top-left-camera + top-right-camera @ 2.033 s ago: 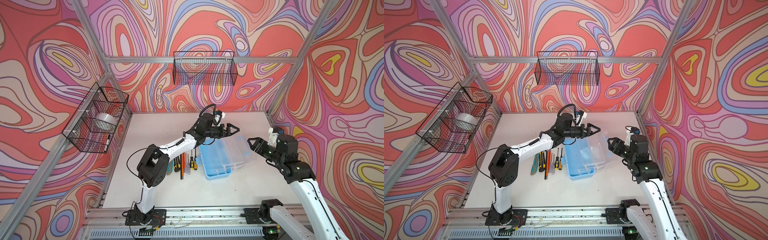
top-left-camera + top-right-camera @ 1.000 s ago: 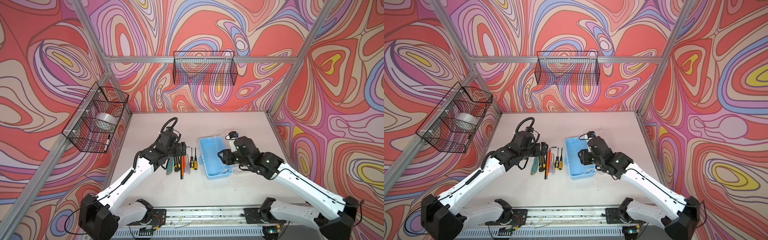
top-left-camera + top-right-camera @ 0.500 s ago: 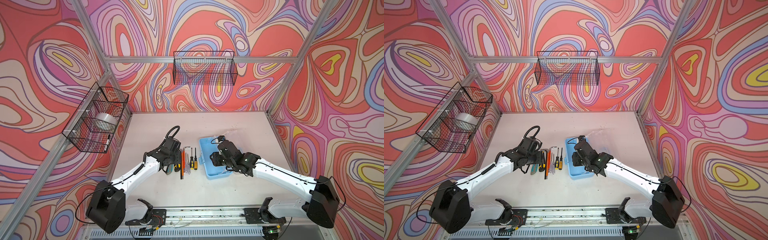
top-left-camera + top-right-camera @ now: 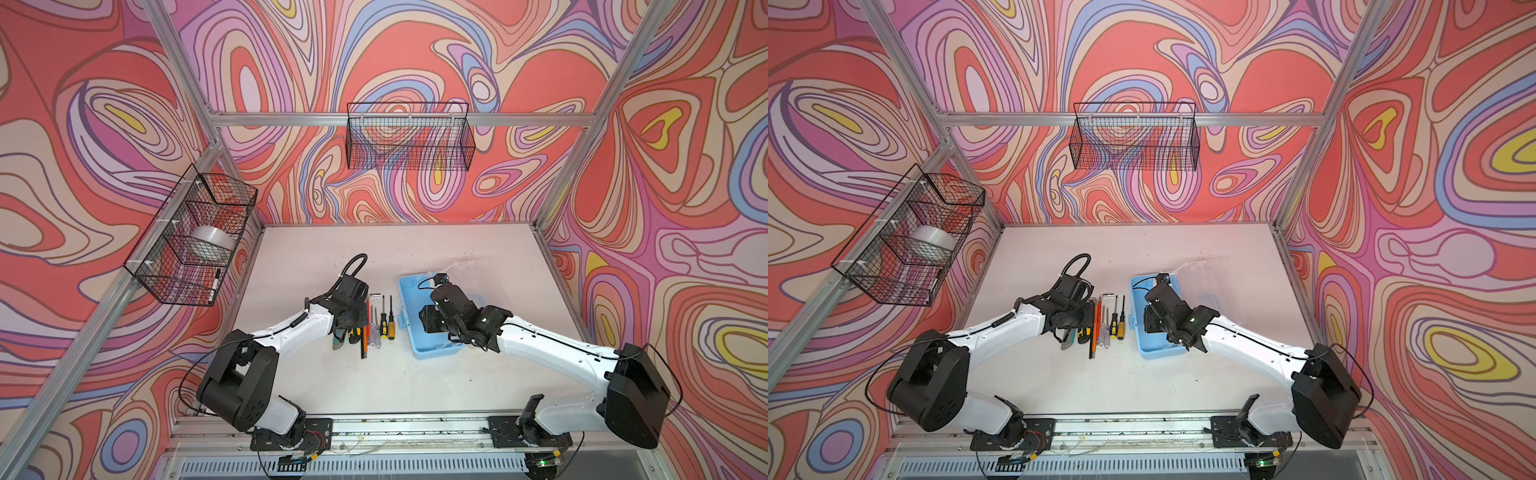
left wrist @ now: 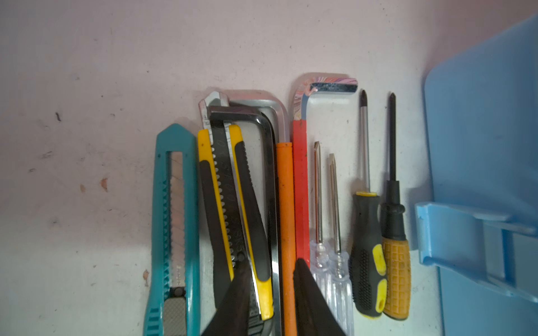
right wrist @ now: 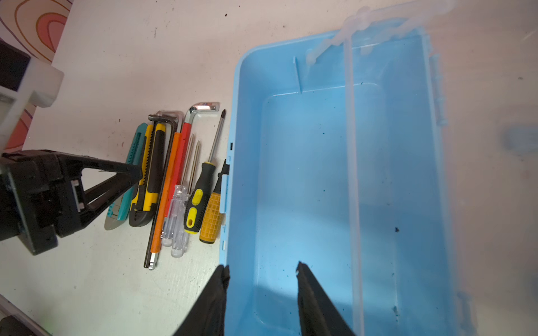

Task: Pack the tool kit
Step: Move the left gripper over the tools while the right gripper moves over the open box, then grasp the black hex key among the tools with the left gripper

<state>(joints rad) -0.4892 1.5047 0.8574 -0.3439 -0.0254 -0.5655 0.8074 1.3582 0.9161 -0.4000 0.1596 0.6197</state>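
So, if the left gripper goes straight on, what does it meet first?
Probably the orange stick, lying between the fingers of the left gripper, with a black hex key beside it. Depth is unclear; one finger may meet the yellow knife sooner.

Swirling red-and-purple patterned walls (image 4: 104,104) enclose a white tabletop (image 4: 415,257), with black wire baskets (image 4: 409,137) on aluminium rails (image 4: 291,119).

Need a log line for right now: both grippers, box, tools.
left gripper: astride orange stick, grip unclear | right gripper: open, above tool kit | tool kit: empty | tools: on table
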